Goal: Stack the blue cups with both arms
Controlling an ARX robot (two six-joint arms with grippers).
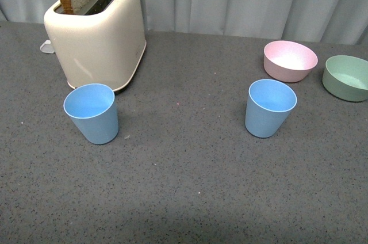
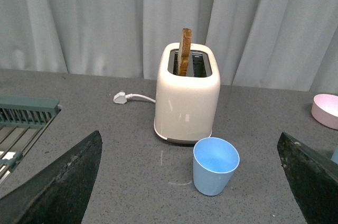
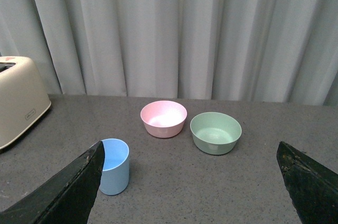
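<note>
Stacking not yet begun: I see one blue cup [image 1: 92,113] upright on the counter [image 1: 184,198] just beside the toaster [image 1: 98,37], the other blue cup [image 1: 270,107] near the pink bowl [image 1: 290,61], well apart. Both the left gripper [image 2: 189,135] and right gripper [image 3: 190,145] spread wide, empty.

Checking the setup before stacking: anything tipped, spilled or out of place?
Nothing tipped or spilled. The left blue cup and the right blue cup stand upright. Only oddity: the plug of the toaster lies loose on the table.
</note>
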